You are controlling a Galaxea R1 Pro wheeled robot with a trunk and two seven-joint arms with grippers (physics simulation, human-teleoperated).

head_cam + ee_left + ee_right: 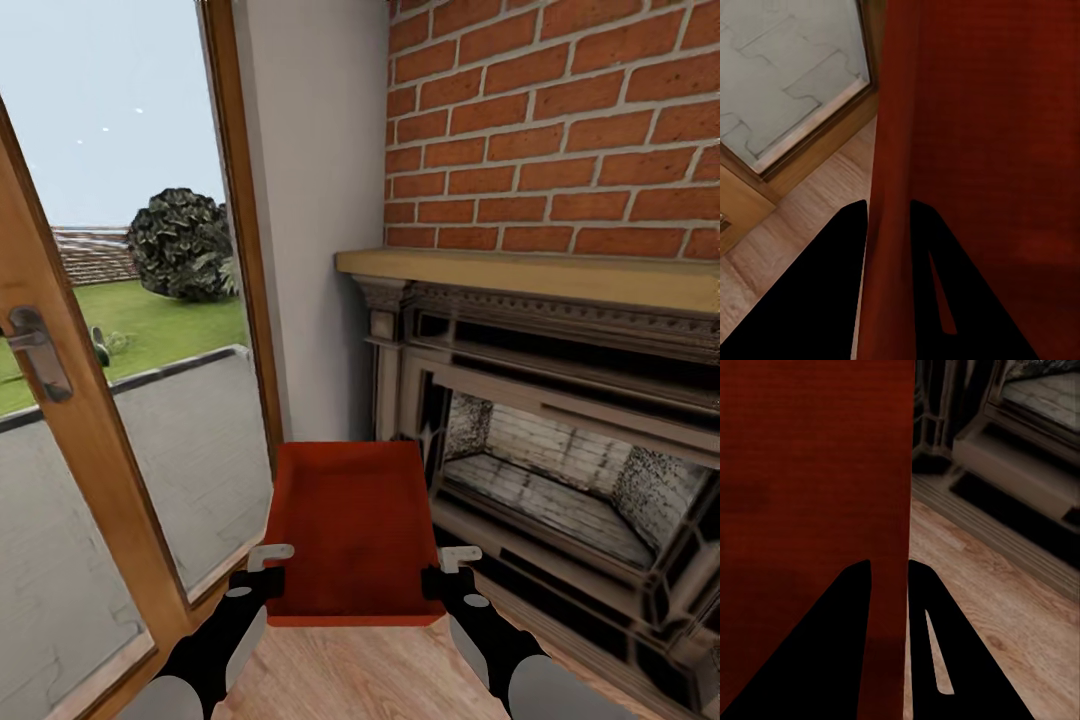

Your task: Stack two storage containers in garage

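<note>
Red-orange open-top storage container (350, 530) held above wood-plank floor (350, 670), beside brick fireplace (560, 400), walls gripper-clamped.

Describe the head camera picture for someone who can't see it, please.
Two black robot arms hold a red-orange storage container between them, the left gripper and right gripper clamped on its side walls. Beyond stand a brick fireplace and, left, a glass door facing a lawn.

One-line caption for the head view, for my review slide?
Both hands, left hand and right hand, grip opposite walls of a red-orange storage container beside the brick fireplace and glass door.
</note>
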